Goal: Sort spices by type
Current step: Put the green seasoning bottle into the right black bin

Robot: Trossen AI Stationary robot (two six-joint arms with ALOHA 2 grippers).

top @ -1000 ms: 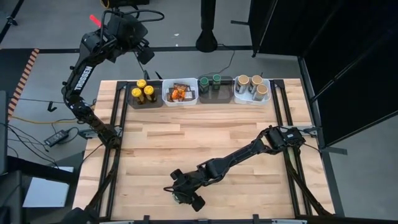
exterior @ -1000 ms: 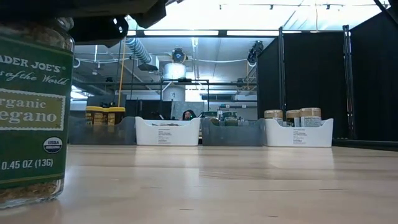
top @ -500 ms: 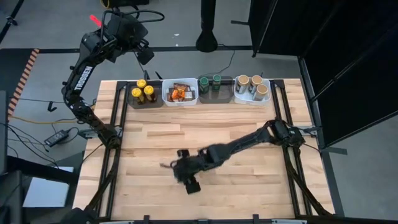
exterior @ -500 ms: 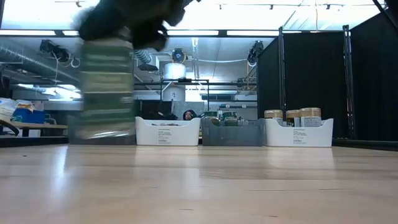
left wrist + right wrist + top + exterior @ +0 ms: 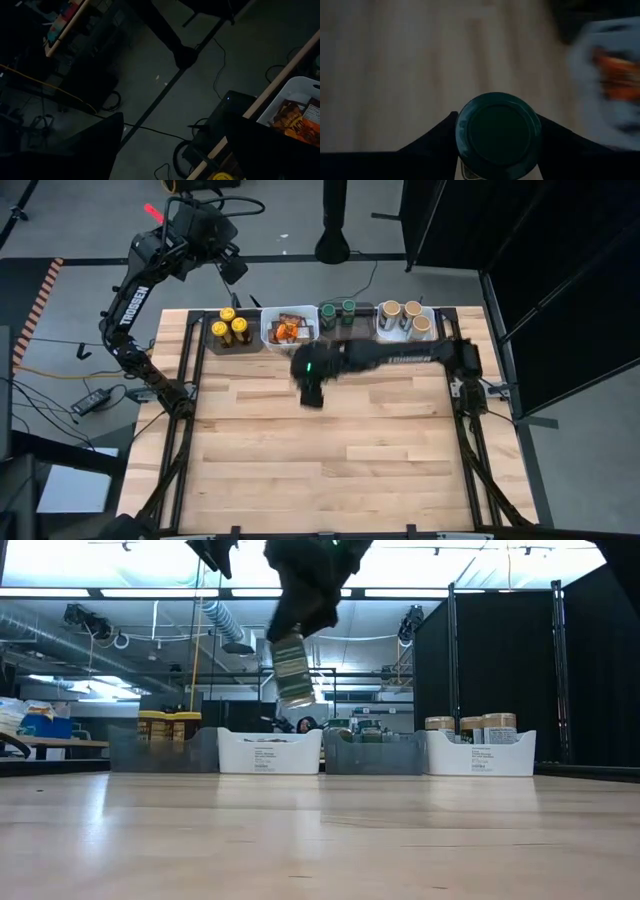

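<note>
Off past the far-left corner of the wooden surface [image 5: 330,440], the left pincer [image 5: 232,266] is parked up in the air, well away from the bins, with its fingers spread wide and nothing between them; mostly floor and cables are seen past them in the left wrist view.

Along the far edge of the surface, four bins are lined up in a row. Taking the white packet bin [image 5: 290,329] as the landmark: just to its left, a dark bin [image 5: 234,332] is filled with yellow-lidded jars [image 5: 228,315]. Inside the white bin itself, orange and brown packets [image 5: 287,330] are piled. Just to its right, a second dark bin [image 5: 345,320] is loaded with green-lidded jars [image 5: 347,307], and further right again a white bin [image 5: 405,322] is stocked with tan-lidded jars [image 5: 392,310].

Just in front of the white packet bin, towards its right corner, the right pincer [image 5: 310,376] is held above the surface, and a green-lidded spice jar [image 5: 498,131] is gripped between its fingers. The jar [image 5: 291,668] is seen lifted clear of the wood in the low view, a bit tilted and blurry, so the label can't really be read. In the right wrist view, the dark green lid is clamped from both sides by the two fingers.
</note>
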